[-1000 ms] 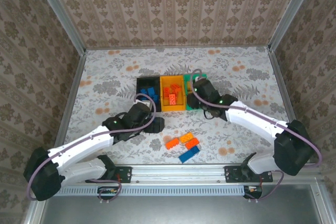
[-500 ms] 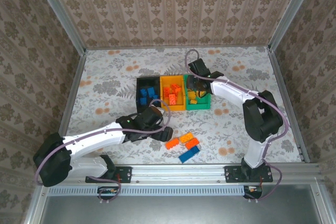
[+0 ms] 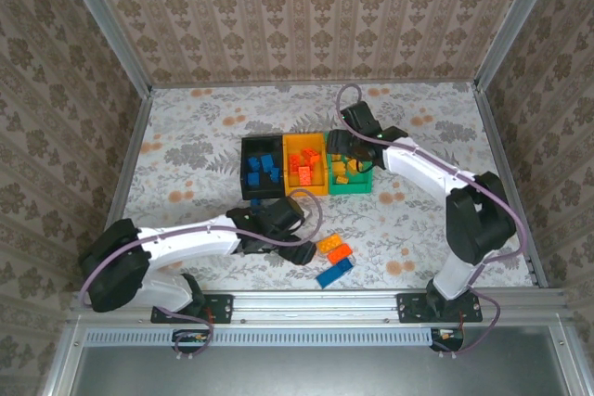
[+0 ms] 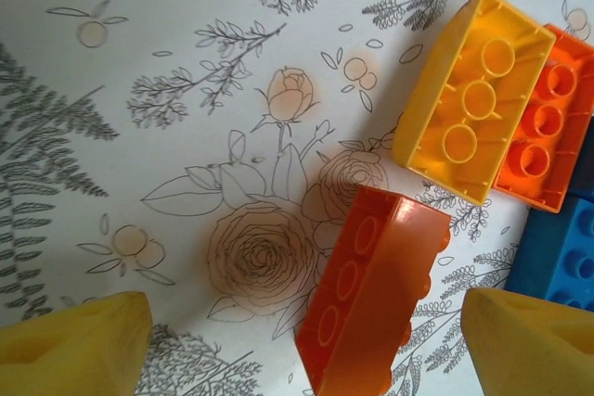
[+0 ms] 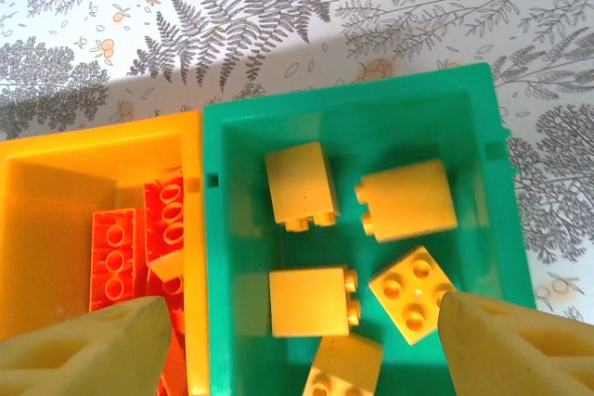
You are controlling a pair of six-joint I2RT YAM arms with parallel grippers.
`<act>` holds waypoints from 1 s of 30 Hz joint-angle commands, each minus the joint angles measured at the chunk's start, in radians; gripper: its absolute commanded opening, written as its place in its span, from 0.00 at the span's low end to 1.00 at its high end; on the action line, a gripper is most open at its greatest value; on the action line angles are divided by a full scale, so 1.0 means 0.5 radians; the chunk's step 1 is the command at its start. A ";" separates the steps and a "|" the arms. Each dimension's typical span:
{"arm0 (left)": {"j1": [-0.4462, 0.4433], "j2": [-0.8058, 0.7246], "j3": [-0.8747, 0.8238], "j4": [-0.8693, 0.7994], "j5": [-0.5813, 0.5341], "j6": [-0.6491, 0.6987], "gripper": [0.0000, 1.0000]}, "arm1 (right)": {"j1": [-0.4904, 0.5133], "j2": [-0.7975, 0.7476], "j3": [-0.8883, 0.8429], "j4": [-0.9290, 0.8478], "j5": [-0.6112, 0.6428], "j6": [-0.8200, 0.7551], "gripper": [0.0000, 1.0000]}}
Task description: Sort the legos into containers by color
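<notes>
Left gripper (image 4: pixel 302 345) jaws apart, astride red-orange lego (image 4: pixel 371 294); yellow lego (image 4: pixel 473 95) at 1 o'clock; right gripper (image 5: pixel 302 350) spread over green bin (image 5: pixel 237 248).

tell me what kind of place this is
Probably a robot test cell rather than a home: a floral-covered table boxed in by wallpapered panels on metal framing, two robot arms mounted on a rail at its near edge, and three bins holding toy bricks.

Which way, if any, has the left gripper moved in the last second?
Yes. The left gripper has shifted right and downward in the top view, away from the black bin, reaching the loose legos.
</notes>
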 commanded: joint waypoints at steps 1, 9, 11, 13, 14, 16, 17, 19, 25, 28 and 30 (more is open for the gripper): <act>-0.043 0.075 0.060 0.017 0.022 0.072 0.86 | -0.003 -0.093 -0.082 0.016 0.019 0.045 0.78; -0.104 0.329 0.123 0.044 0.075 0.081 0.69 | -0.034 -0.185 -0.176 0.038 0.027 0.075 0.78; -0.112 0.362 0.122 0.061 0.085 0.076 0.62 | -0.044 -0.216 -0.194 0.039 0.029 0.082 0.78; -0.116 0.376 0.123 0.070 0.090 0.070 0.53 | -0.051 -0.247 -0.213 0.042 0.035 0.087 0.78; -0.118 0.378 0.121 0.074 0.093 0.067 0.49 | -0.056 -0.262 -0.220 0.038 0.035 0.091 0.78; -0.118 0.361 0.122 0.076 0.101 0.065 0.41 | -0.060 -0.294 -0.239 0.038 0.039 0.097 0.78; -0.118 0.351 0.122 0.078 0.110 0.066 0.35 | -0.062 -0.312 -0.252 0.039 0.046 0.102 0.78; -0.118 0.331 0.128 0.072 0.128 0.063 0.28 | -0.065 -0.352 -0.288 0.043 0.053 0.111 0.78; -0.060 0.179 0.207 -0.009 0.004 0.056 0.20 | -0.071 -0.526 -0.471 0.085 0.061 0.159 0.78; 0.070 0.072 0.320 -0.031 -0.084 0.048 0.19 | -0.071 -0.640 -0.585 0.119 0.042 0.184 0.78; 0.182 0.044 0.444 -0.004 -0.107 0.048 0.19 | -0.071 -0.690 -0.648 0.126 0.024 0.196 0.78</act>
